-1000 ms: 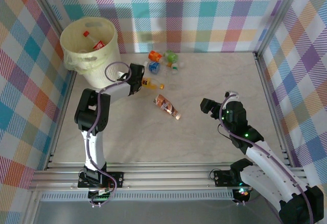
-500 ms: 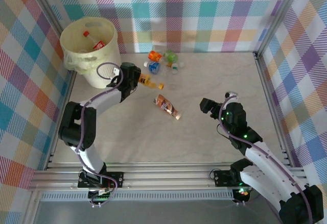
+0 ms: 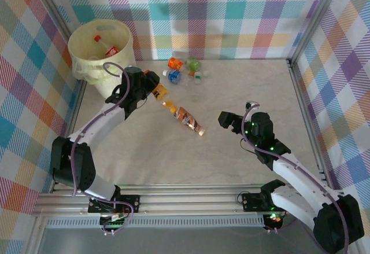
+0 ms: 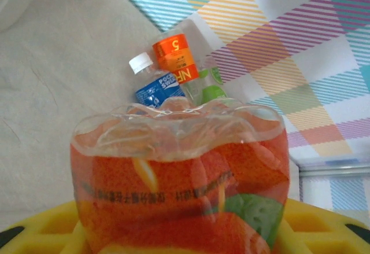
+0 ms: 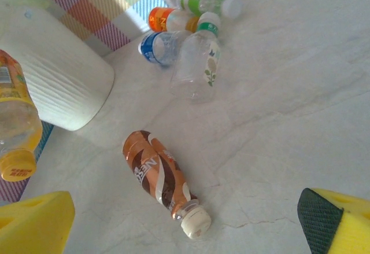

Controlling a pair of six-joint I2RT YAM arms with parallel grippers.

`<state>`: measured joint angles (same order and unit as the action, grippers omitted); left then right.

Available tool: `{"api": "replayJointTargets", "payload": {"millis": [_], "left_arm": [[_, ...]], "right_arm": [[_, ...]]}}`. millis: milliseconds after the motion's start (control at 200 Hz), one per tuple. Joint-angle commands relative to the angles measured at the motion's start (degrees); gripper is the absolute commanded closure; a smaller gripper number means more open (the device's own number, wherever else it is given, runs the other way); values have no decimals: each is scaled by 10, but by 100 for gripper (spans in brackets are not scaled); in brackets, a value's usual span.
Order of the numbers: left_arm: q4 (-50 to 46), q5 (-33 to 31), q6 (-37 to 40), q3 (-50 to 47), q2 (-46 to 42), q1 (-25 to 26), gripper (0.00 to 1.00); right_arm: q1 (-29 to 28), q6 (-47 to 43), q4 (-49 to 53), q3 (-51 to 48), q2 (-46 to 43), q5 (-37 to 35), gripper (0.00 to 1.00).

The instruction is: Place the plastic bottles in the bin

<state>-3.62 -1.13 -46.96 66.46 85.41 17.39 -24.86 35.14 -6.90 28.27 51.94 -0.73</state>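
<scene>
cream bin, orange-label bottle, brown bottle, pastel plaid walls

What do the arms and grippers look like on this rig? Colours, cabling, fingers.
The left arm and right arm have white shells with black joints and black wrist ends. A purplish cable runs loosely along each. Green lights glow on the right arm. The left gripper and right gripper have yellow fingers, grid-ribbed, with a black textured pad.

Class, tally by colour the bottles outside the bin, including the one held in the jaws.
Orange: 2, the held bottle and the orange-label bottle
Blue: 1, the blue-label bottle
Green: 1, the green-label bottle
Brown: 1, the brown bottle
Clear: 1, the green-capped bottle
Total: 6 clearly seen
</scene>
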Motion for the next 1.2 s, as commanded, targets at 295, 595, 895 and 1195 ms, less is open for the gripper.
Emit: {"api": "replayJointTargets", "payload": {"millis": [295, 595, 895, 1195], "left_arm": [[-65, 8, 169, -5, -135, -44, 48], [-170, -115, 230, 34, -207, -76, 48], [-137, -210, 249, 64, -229, -100, 47], [-78, -205, 251, 166, -147, -158, 48]], "right_arm": [[-83, -164, -55, 84, 68, 52, 0], [-127, -203, -58, 151, 135, 99, 0], [-158, -211, -56, 230, 203, 170, 0], [-170, -172, -61, 263, 218, 169, 0]]}}
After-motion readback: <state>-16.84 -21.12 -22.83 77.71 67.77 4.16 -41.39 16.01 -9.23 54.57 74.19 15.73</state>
